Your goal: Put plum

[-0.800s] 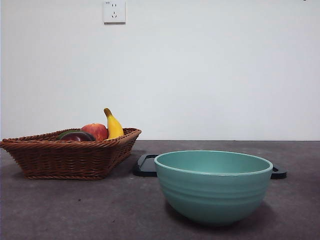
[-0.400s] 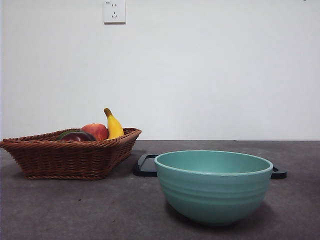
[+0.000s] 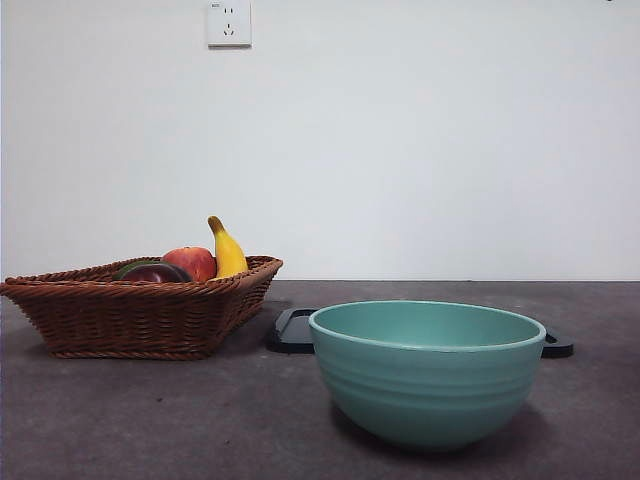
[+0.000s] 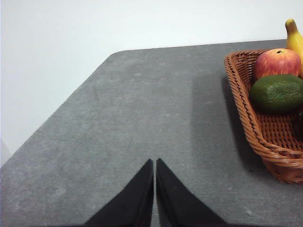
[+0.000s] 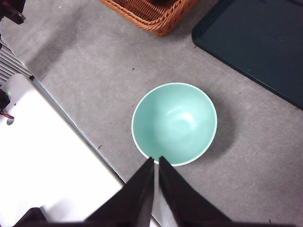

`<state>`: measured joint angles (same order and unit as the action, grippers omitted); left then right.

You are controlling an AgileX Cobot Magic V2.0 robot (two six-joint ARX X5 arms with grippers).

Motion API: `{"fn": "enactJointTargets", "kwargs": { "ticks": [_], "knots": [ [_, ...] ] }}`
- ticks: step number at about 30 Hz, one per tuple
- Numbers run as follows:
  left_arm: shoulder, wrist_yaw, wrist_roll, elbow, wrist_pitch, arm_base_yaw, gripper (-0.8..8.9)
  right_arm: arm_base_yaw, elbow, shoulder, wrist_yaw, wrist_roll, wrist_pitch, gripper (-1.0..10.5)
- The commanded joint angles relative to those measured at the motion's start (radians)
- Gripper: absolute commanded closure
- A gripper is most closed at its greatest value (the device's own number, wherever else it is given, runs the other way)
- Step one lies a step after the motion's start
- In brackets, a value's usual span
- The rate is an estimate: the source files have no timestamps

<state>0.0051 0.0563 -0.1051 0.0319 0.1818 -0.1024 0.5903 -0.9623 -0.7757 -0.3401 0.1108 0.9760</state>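
Wall (image 3: 420,150): plain white, behind the bench.
Bench (image 3: 150,420): dark grey, slightly speckled top; it carries the basket, the bowl and the tray.
Basket (image 3: 120,315): brown woven wicker, shallow with flared sides, on the left of the front view, holding all the fruit.
Bowl (image 3: 428,372): teal, glossy, with faint ridges on the outside; it stands nearest the front camera and nothing shows inside it in the right wrist view.
Tray (image 5: 258,45): dark, flat, with rounded corners, lying behind the bowl and beside the basket.
Banana (image 3: 227,250): yellow with a dark tip, standing up at the far corner of the basket.
Apple (image 3: 192,262): red-orange, just beside the banana.
Green fruit (image 4: 277,93): dark green and rounded, lying next to the apple inside the basket.
Plum (image 3: 155,273): dark maroon and glossy, in the basket in front of the apple; only its top shows over the rim in the front view.
Left claw (image 4: 155,163): clenched, tips pressed together, grasping nothing, over bare bench, well apart from the basket.
Right claw (image 5: 155,161): clenched, tips together, grasping nothing, high above the near rim of the bowl.
Socket (image 3: 228,22): white outlet plate high on the wall; small marks on it are too small to read.
Writing: no brand or label can be read anywhere.
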Motion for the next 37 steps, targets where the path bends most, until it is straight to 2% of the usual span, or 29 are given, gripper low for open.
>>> {"fn": "enactJointTargets", "kwargs": {
  "ticks": [1,16,18,21,25,28,33,37],
  "knots": [
    [-0.002,0.004,0.01,-0.021,0.006,-0.004,8.07,0.01,-0.016,-0.006,0.0,-0.007,-0.008,9.4],
    [-0.002,0.004,0.01,-0.021,0.006,-0.004,8.07,0.003,-0.016,0.001,0.0,-0.006,-0.008,9.4],
    [-0.002,0.004,0.01,-0.021,0.006,-0.004,8.07,-0.032,-0.016,0.016,0.001,-0.037,-0.012,9.4],
    [-0.002,0.004,0.01,-0.021,0.006,-0.004,8.07,-0.153,-0.016,0.06,0.0,-0.063,-0.041,9.4],
    [-0.002,0.004,0.01,-0.021,0.006,-0.004,8.07,-0.385,-0.01,0.156,0.002,-0.089,-0.149,9.4],
    [-0.002,0.004,0.01,-0.021,0.006,-0.004,8.07,-0.56,0.01,0.24,0.038,-0.121,-0.268,9.4],
    [-0.002,0.004,0.01,-0.021,0.006,-0.004,8.07,-0.745,0.093,0.367,0.076,-0.164,-0.386,9.4],
    [-0.002,0.004,0.01,-0.021,0.006,-0.004,8.07,-0.825,0.235,0.472,0.124,-0.172,-0.487,9.4]
  ]
}}
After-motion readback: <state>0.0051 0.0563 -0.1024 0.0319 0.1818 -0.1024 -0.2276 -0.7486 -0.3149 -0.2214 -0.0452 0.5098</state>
